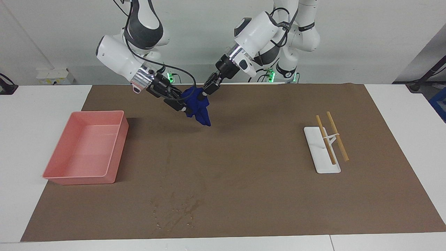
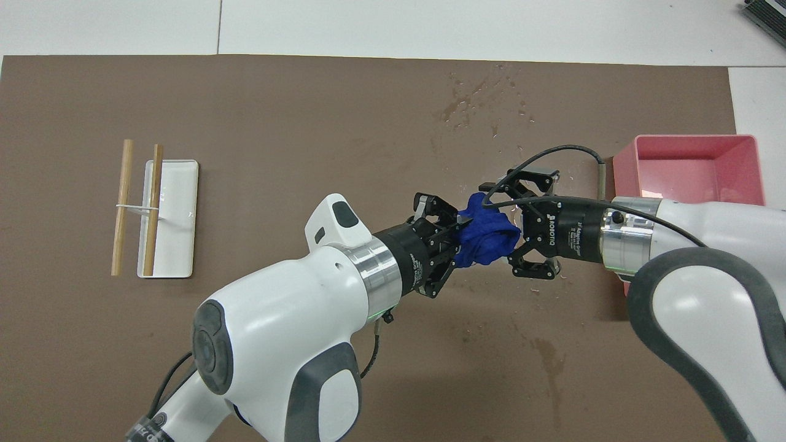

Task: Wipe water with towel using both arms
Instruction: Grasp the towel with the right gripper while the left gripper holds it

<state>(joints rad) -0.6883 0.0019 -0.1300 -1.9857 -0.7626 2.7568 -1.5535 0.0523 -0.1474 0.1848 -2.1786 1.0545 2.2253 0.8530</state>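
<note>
I count one blue towel (image 1: 197, 106), one pink bin (image 1: 87, 151) and one white tray (image 1: 315, 153). Two wooden sticks (image 1: 331, 137) are held lengthwise above that tray. My two hands make up the rest: the left hand (image 1: 205, 91) and the right hand (image 1: 180, 101).

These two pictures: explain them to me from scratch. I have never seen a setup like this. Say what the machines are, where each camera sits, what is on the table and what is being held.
You see two white robot arms at a table covered by a brown mat. One picture is taken from across the table, facing the robots; the other from high above their own end, looking down.

Each arm ends in a black two-finger gripper. The left gripper is shut on a blue towel, held up in the air. The right gripper is open, with its fingers around the hanging towel, so this looks like a handover.

On the mat lie a patch of spilled water at the edge farthest from the robots, an empty pink bin at the right arm's end, and a white tray with two wooden sticks at the left arm's end.
</note>
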